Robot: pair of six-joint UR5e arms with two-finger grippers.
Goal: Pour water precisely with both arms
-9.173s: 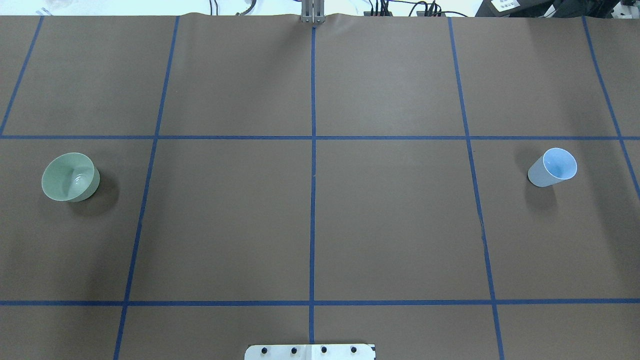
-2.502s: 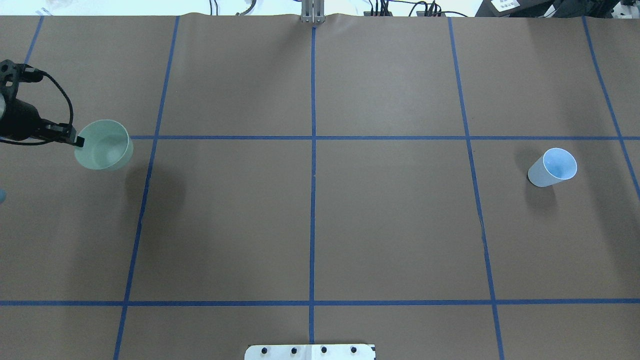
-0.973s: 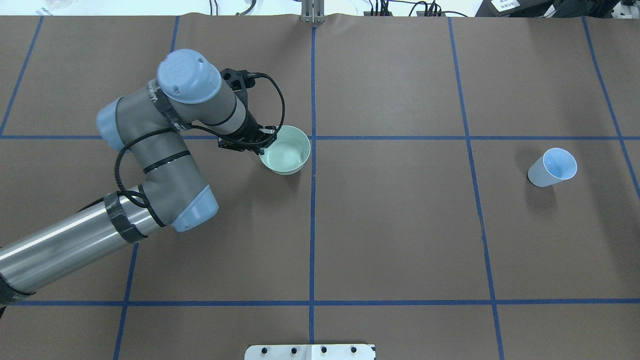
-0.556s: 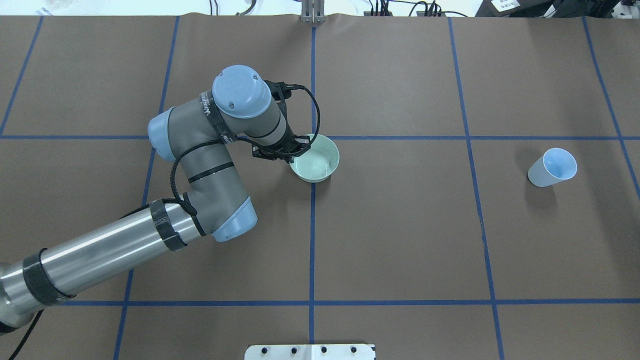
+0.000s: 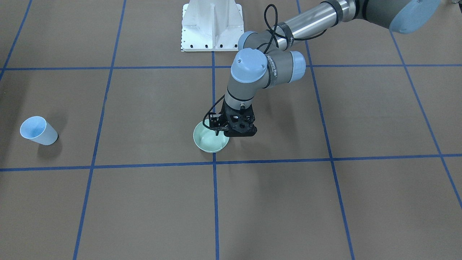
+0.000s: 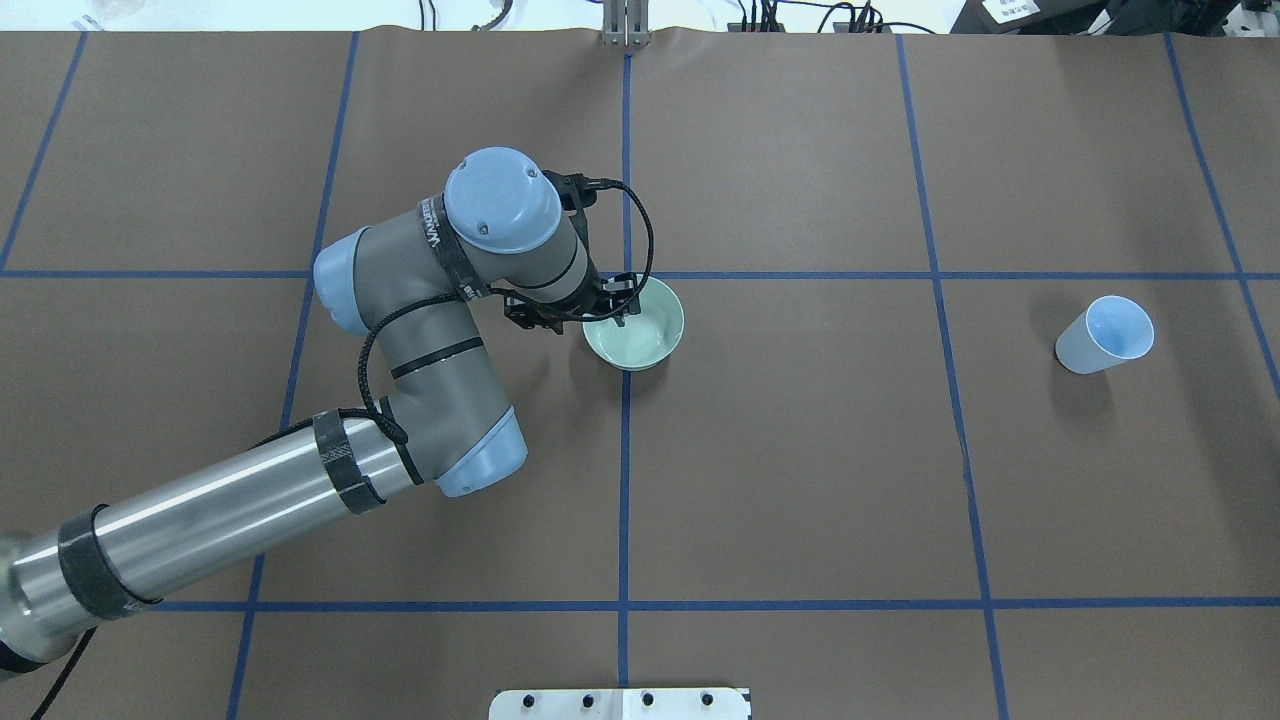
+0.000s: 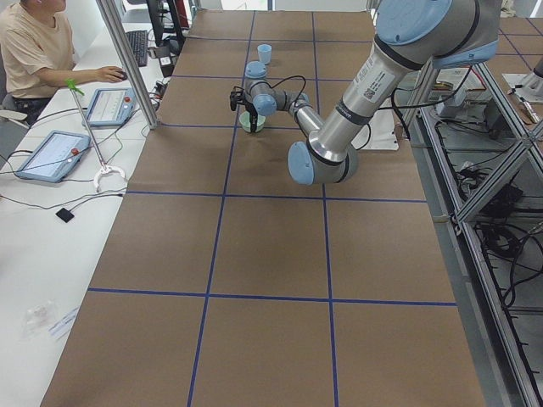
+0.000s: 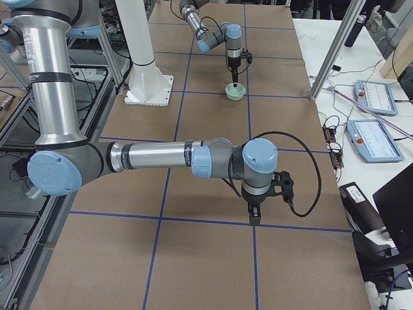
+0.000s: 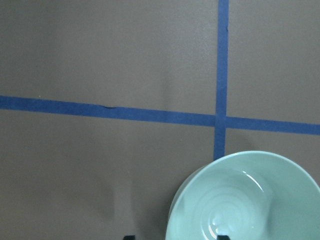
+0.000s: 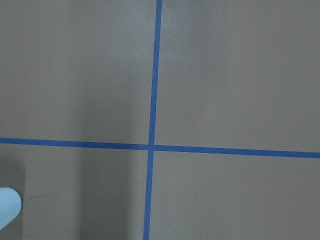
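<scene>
A pale green bowl point(image 6: 640, 335) is at the middle of the table beside the blue tape crossing, and also shows in the front view point(image 5: 209, 142). No water shows in it, only faint glints. My left gripper point(image 6: 603, 308) is opening at the bowl's rim, one finger inside and one outside. The bowl rests on the table. A light blue cup point(image 6: 1105, 335) stands alone at the right. My right gripper point(image 8: 253, 216) hangs above the table in the exterior right view only; I cannot tell whether it is open or shut.
Blue tape lines point(image 6: 625, 450) divide the brown table cover into squares. The white pedestal base point(image 5: 212, 25) stands at the robot's edge. An operator point(image 7: 34, 47) sits at a side desk with tablets. The cup's edge point(image 10: 7, 207) shows in the right wrist view.
My left arm came in from the left and carried the green bowl from the far left to the table's middle. In the last half second it shifted only slightly. The blue cup has not moved.
</scene>
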